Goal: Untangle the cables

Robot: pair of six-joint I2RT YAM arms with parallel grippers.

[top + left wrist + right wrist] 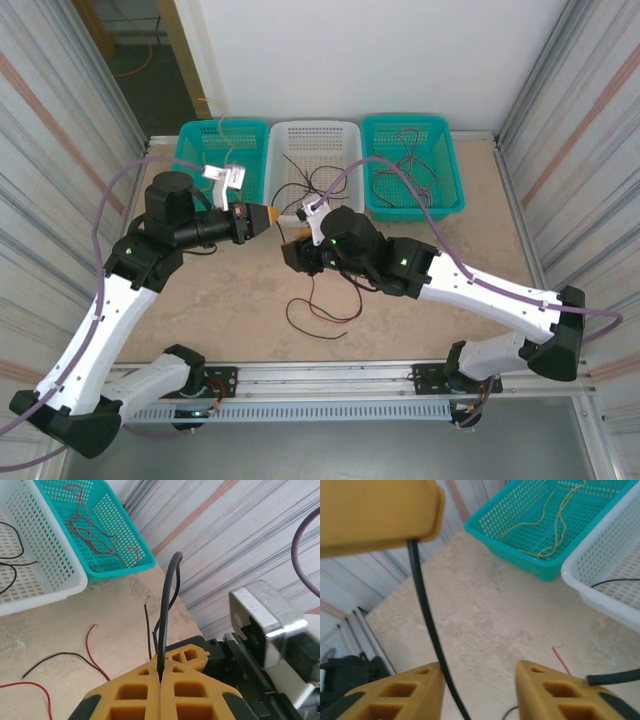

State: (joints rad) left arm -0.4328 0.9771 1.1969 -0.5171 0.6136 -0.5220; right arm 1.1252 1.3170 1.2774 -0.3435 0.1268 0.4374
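Left end effector [160,680] pinches thin black cable [164,610]; right end effector [477,690] wide. Wires sorted into perforated plastic baskets [313,125]; red-black tangle [311,292] mid-frame on beige desk [490,230] unsorted.

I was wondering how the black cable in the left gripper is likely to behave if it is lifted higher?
Probably bendy rather than limp: the black cable holds an upright arch above the shut left gripper. Likely light, being thin beside the fingers. It may slip if tugged, since its sheath looks smooth.
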